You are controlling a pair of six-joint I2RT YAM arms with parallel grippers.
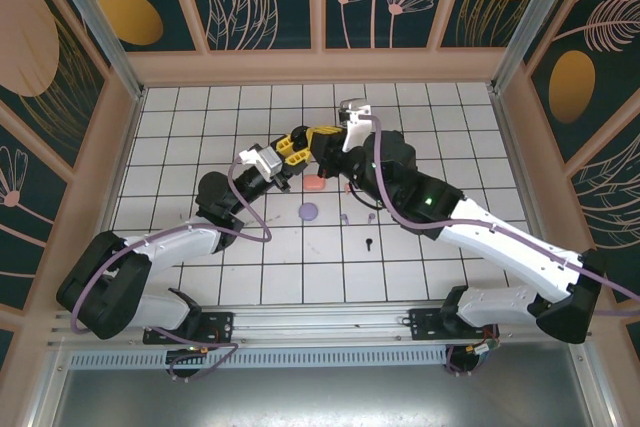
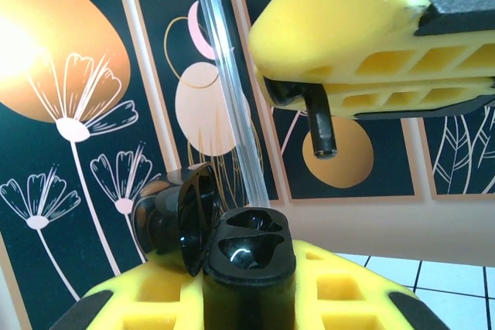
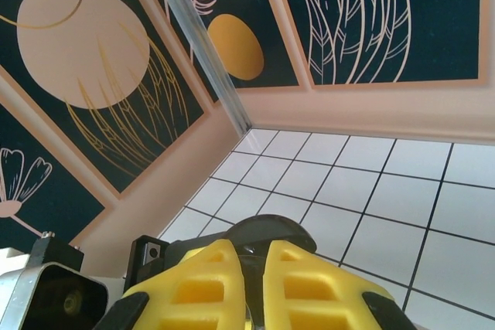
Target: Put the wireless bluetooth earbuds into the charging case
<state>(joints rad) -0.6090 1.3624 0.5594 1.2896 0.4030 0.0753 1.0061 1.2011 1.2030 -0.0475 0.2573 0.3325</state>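
In the left wrist view, my left gripper (image 2: 247,287) is shut on a black charging case (image 2: 251,256) that stands upright. Its lid (image 2: 193,222) is flipped open to the left, and both sockets look empty. Just above the case, the yellow fingers of my right gripper (image 2: 371,59) are shut on a black earbud (image 2: 315,113), stem pointing down and clear of the case. In the right wrist view, the right gripper (image 3: 254,268) is nearly closed, with the case's dark lid (image 3: 271,231) past its tips. From above, the left gripper (image 1: 291,154) and right gripper (image 1: 320,137) meet mid-table.
On the tiles below the grippers lie a salmon-pink case (image 1: 315,185) and a lilac round case (image 1: 308,211). Two small lilac earbuds (image 1: 344,217) (image 1: 370,217) and a loose black earbud (image 1: 368,242) lie nearby. Patterned walls enclose the table.
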